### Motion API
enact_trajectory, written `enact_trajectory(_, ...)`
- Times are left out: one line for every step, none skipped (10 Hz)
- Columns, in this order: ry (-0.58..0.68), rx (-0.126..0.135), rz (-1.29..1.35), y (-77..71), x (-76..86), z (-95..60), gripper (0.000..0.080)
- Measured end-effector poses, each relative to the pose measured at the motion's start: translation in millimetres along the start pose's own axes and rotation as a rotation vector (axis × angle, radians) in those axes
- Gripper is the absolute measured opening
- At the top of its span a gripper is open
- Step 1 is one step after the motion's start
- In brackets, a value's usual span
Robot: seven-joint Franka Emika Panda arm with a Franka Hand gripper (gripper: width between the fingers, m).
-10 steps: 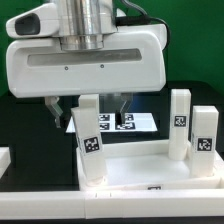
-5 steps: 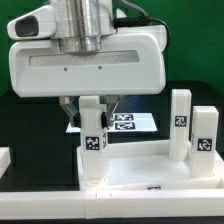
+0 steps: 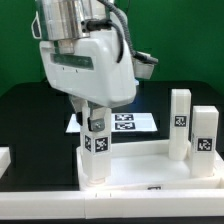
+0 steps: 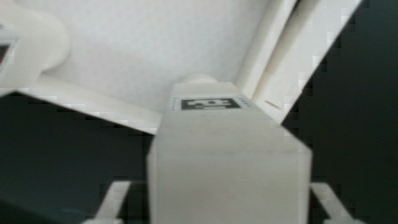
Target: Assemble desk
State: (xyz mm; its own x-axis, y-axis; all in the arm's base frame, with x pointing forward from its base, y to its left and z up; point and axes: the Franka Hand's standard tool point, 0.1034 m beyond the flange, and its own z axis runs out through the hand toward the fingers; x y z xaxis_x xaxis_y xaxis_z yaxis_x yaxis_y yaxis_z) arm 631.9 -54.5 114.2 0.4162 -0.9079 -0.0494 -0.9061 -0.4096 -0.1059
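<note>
The white desk top (image 3: 140, 173) lies at the front of the black table. One white tagged leg (image 3: 94, 155) stands upright in its corner socket on the exterior view's left. My gripper (image 3: 96, 112) is turned at an angle and straddles the upper end of this leg. In the wrist view the leg (image 4: 217, 140) fills the middle, with the desk top (image 4: 143, 50) beyond it. A finger (image 4: 118, 198) stands on each side of the leg, and the jaws are closed on it. Two more legs (image 3: 180, 120) (image 3: 205, 140) stand at the top's right side.
The marker board (image 3: 128, 122) lies flat on the table behind the desk top. A white part (image 3: 4, 158) shows at the exterior view's left edge. A green wall closes the back.
The gripper housing has turned about its vertical axis from square-on to angled, staying over the left leg. The leg has turned with it and straightened up; the desk top has not moved.
</note>
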Motion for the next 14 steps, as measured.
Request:
enact_trajectory(0.001,0.000,0.053,0.1,0.3,0.0,0.0284)
enact_trajectory(0.001,0.001,0.085,0.2,0.6,0.0,0.0285)
enact_trajectory(-0.017,0.013,0.258,1.2,1.2,0.3,0.0285)
enact_trajectory(-0.033,0.029,0.437,2.6,2.7,1.2,0.0285)
enact_trajectory(-0.043,0.042,0.533,4.0,3.9,1.4,0.0285)
enact_trajectory(-0.042,0.041,0.488,4.0,3.7,1.2,0.0285)
enact_trajectory(-0.037,0.041,0.419,3.6,3.2,1.3,0.0285)
enact_trajectory(-0.022,0.040,0.236,0.4,0.1,1.2,0.0418)
enact_trajectory(-0.015,0.048,0.053,-2.7,-3.4,2.3,0.0552)
enact_trajectory(-0.013,0.046,-0.046,-4.2,-7.9,4.3,0.0552)
enact_trajectory(-0.011,0.047,-0.108,-3.6,-6.7,4.2,0.0631)
enact_trajectory(-0.010,0.047,-0.145,-3.3,-6.3,4.3,0.0644)
enact_trajectory(-0.007,0.047,-0.252,-3.7,-6.8,4.3,0.0648)
enact_trajectory(0.015,0.022,-0.476,-6.2,-8.4,2.7,0.0648)
